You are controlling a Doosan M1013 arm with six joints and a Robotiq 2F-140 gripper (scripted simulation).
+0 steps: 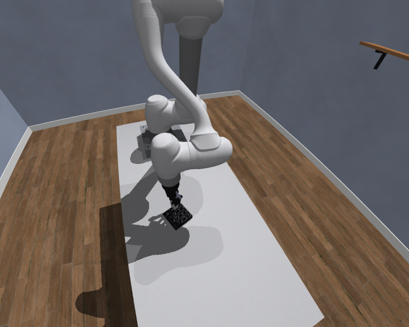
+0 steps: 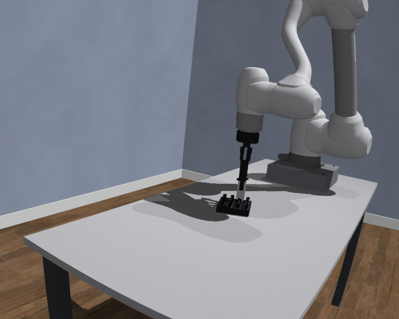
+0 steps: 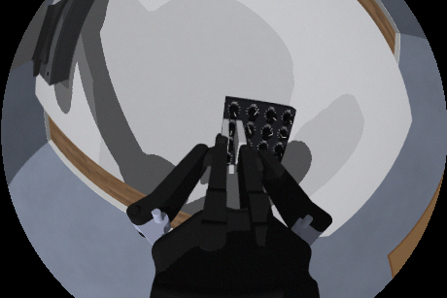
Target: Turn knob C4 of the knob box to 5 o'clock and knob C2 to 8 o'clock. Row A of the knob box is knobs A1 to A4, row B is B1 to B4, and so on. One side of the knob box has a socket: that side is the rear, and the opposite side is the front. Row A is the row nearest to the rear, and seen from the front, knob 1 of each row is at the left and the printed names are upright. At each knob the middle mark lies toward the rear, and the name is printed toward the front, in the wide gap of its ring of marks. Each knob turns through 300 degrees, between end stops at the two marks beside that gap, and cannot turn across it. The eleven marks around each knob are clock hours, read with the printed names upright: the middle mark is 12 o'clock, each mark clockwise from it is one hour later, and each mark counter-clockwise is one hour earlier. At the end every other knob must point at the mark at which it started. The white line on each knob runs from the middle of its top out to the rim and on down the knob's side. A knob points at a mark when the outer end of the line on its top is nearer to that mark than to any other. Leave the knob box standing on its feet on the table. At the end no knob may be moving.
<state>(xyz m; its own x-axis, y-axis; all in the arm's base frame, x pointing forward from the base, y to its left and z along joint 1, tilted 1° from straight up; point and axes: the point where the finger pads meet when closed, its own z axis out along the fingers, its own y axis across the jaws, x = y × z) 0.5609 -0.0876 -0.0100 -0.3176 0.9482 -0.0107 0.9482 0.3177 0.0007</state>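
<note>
The black knob box (image 1: 178, 216) stands on the white table, turned at an angle to the table's edges. It also shows in the exterior view (image 2: 234, 206) and in the wrist view (image 3: 261, 129). My gripper (image 1: 176, 206) (image 2: 240, 196) points straight down onto the box. In the wrist view its fingertips are drawn close together around one knob in the outer column at the box's left edge. The knob looks dark between the pale finger pads. The printed names and the white knob lines are too small to read, so I cannot tell which knob it is.
The arm's grey base block (image 2: 302, 175) sits at the far end of the table, behind the box. The arm's wrist (image 1: 197, 151) hangs over the table above the box. A wooden wall shelf (image 1: 391, 53) is high on the right wall.
</note>
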